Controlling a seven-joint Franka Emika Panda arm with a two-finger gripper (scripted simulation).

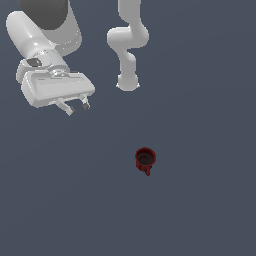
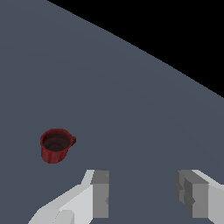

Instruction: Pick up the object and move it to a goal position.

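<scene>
I see the tool (image 1: 77,107) hanging with its jaws spread wide, holding nothing. The red mug (image 1: 145,159) stands upright on the bench (image 1: 210,200), well apart from the tool.

The mug (image 2: 55,145) has a dark red, matt outside with faint vertical ribbing and a darker, dull inside. The table (image 1: 200,200) is a flat, smooth, matt slate-blue surface. The pincer (image 2: 142,192) looks like smooth white plastic with a soft sheen; its fingertips (image 2: 101,192) are plain matt grey.
</scene>
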